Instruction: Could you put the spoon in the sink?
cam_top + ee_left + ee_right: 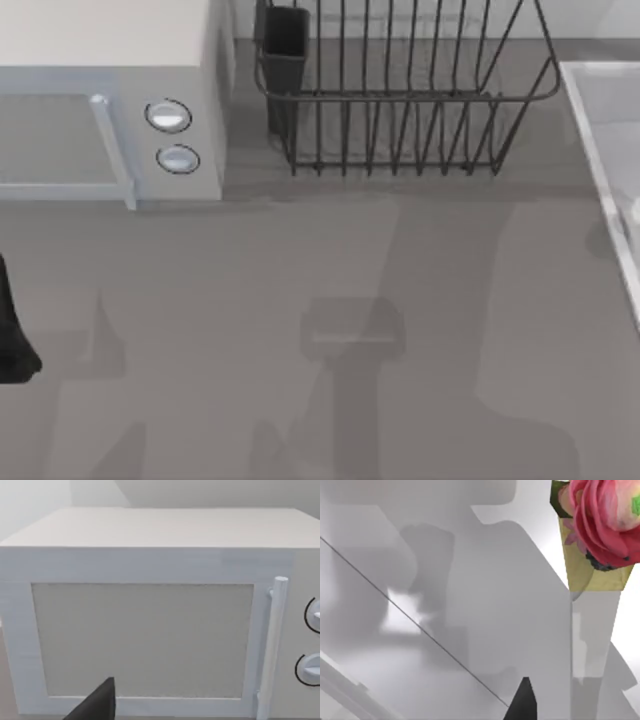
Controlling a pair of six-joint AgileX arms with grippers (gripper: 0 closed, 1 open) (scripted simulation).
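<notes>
At tabletop's right edge lay the sink (pixel 600 120); no spoon visible. Left claw (pixel 12 330) parked far left, fingers' state untellable. Spoon judged light, stiff, slippery: grip mid-handle.

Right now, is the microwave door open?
No, the microwave door sits shut and flush in the left wrist view, handle upright beside the knobs.
</notes>
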